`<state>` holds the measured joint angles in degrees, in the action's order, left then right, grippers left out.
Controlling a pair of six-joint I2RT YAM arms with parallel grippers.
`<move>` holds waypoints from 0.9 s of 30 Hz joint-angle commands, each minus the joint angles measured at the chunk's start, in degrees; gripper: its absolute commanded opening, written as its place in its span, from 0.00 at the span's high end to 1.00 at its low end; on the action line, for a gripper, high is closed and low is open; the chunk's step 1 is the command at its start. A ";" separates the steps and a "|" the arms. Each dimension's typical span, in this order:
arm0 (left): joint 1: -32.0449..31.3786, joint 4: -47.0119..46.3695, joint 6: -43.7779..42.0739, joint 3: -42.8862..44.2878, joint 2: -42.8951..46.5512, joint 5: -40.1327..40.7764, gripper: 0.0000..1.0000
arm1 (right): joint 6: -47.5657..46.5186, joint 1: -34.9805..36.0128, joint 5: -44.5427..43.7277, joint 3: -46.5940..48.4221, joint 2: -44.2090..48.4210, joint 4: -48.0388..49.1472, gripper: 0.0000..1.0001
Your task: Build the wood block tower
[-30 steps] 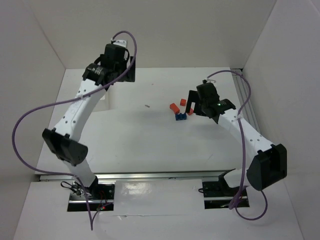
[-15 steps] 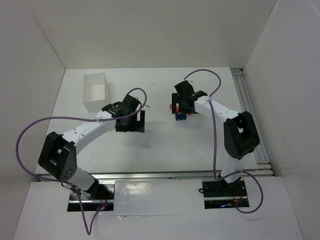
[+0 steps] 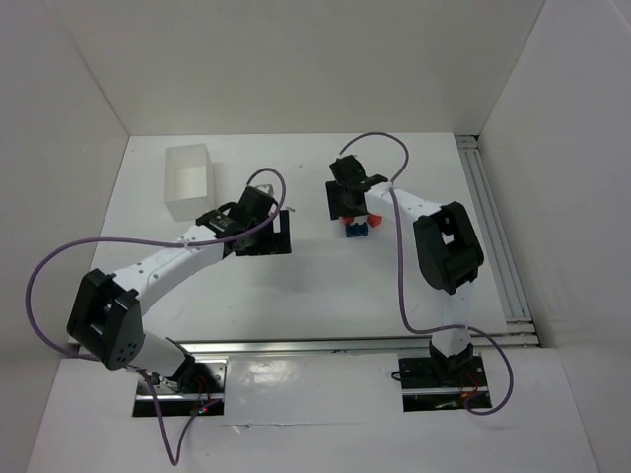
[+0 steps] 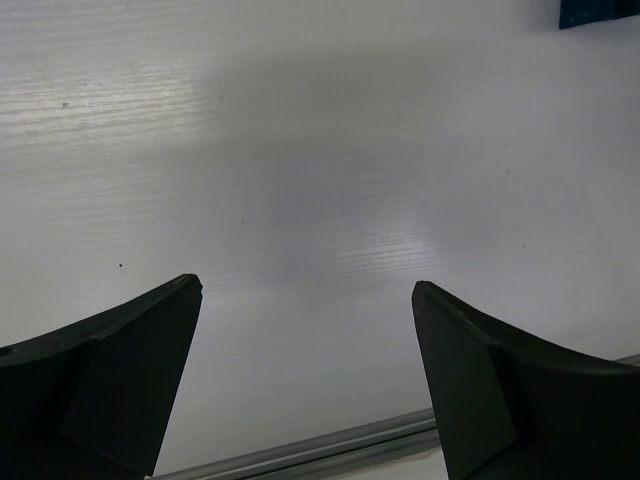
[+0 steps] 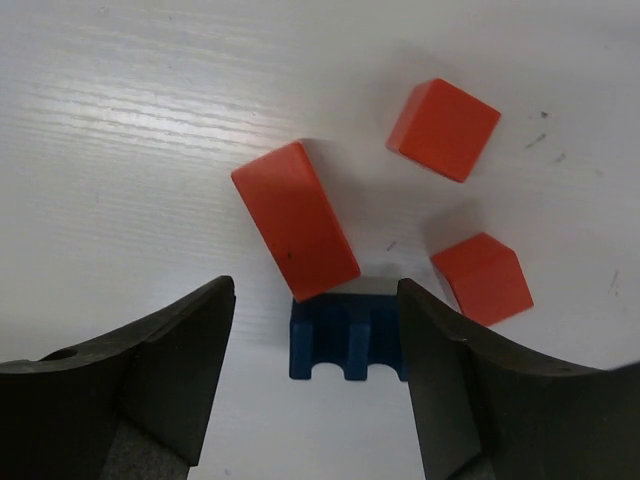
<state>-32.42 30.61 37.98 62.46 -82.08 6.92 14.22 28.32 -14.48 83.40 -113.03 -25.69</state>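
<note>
The blocks lie loose on the white table. In the right wrist view a notched blue block (image 5: 350, 340) sits between my open fingers, nearer the right one. A long red-orange block (image 5: 295, 220) leans over its back edge. A red-orange cube (image 5: 443, 128) and a smaller red-orange block (image 5: 482, 278) lie beyond and to the right. My right gripper (image 5: 315, 300) is open and holds nothing; it hovers just behind the blue block (image 3: 357, 230) in the top view (image 3: 342, 204). My left gripper (image 3: 274, 233) is open and empty over bare table (image 4: 305, 290).
A white open box (image 3: 187, 180) stands at the back left. A metal rail (image 3: 498, 236) runs along the table's right edge and another (image 3: 315, 345) along the front. A corner of the blue block (image 4: 600, 12) shows at the left wrist view's top right.
The left arm swung from the back wall down to the table's middle, uncovering the white box. The right arm folded inward and brought its gripper over the blocks.
</note>
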 commanded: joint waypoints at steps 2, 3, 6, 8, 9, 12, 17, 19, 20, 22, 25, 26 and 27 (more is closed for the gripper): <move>-0.36 -1.52 0.70 0.03 -2.11 0.20 0.00 | -2.53 0.51 2.00 4.31 -3.06 3.81 0.29; -0.36 -1.52 0.70 0.03 -2.12 0.20 0.00 | -2.53 0.51 2.00 4.84 -3.59 3.81 0.29; -0.36 -1.52 0.70 -0.49 -2.12 0.20 0.00 | -3.06 0.51 2.53 5.37 -5.08 3.81 0.32; -0.36 -1.52 0.17 -0.49 -2.64 0.20 0.00 | -3.06 0.51 2.53 5.99 -5.71 3.81 0.33; -0.36 -1.52 0.17 -0.49 -2.64 0.20 0.00 | -3.06 0.51 2.53 6.51 -6.40 3.81 0.35; -0.36 -1.52 0.17 -0.49 -2.64 0.82 0.00 | -3.06 0.51 2.53 6.52 -6.94 3.81 0.40; -0.36 -1.52 0.17 -0.49 -2.64 0.82 0.00 | -3.06 0.51 2.53 6.52 -6.94 3.81 0.48; -0.36 -1.52 0.17 -0.49 -2.64 1.34 0.00 | -3.06 0.51 2.53 6.52 -6.42 3.81 0.54; -0.36 -1.52 0.17 -0.49 -2.64 1.34 0.00 | -3.06 0.51 2.53 6.52 -6.41 3.81 0.56; -0.36 -1.00 0.17 -0.49 -2.64 1.34 0.00 | -3.06 0.51 4.88 6.52 -5.71 3.81 0.59; -0.36 -0.38 0.17 -0.49 -2.12 3.01 0.00 | -2.36 -0.10 10.23 7.04 -4.13 3.81 0.59; -0.36 0.15 0.17 -0.49 -1.59 3.54 0.00 | -1.48 -0.10 11.48 7.04 -3.34 3.81 0.59; -0.36 0.15 0.17 -0.49 -1.07 4.24 0.00 | -0.78 -0.62 12.80 7.04 -2.64 3.29 0.59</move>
<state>-32.56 30.09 37.89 62.13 -84.51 8.78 11.99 28.23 -7.44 87.96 -119.59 -23.92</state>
